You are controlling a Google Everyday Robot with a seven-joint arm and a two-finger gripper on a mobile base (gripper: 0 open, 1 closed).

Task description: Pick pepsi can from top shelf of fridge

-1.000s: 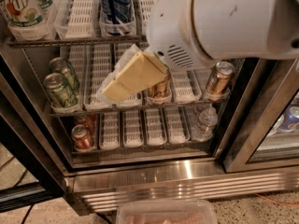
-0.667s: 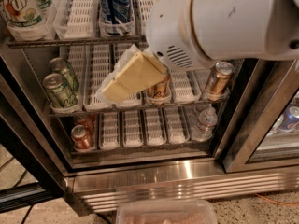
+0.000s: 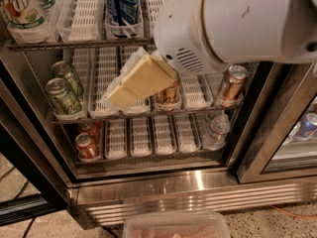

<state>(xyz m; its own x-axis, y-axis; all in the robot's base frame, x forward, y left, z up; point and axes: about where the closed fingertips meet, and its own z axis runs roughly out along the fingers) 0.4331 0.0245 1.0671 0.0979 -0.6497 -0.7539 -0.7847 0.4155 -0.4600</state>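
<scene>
The pepsi can (image 3: 121, 6), dark blue with a red, white and blue logo, stands in a clear lane tray at the front of the top shelf (image 3: 74, 44) of the open fridge (image 3: 173, 192). My gripper (image 3: 117, 97), tan and wedge-shaped, hangs from the big white arm (image 3: 237, 24). It is in front of the middle shelf, below the can, and points down-left. It holds nothing that I can see.
7UP cans stand at the top shelf's left. Green cans (image 3: 63, 97) and copper-brown cans (image 3: 230, 83) sit on the middle shelf. Red cans (image 3: 86, 145) and a water bottle (image 3: 217, 130) sit on the lower shelf. A plastic tub (image 3: 176, 224) lies at the bottom edge.
</scene>
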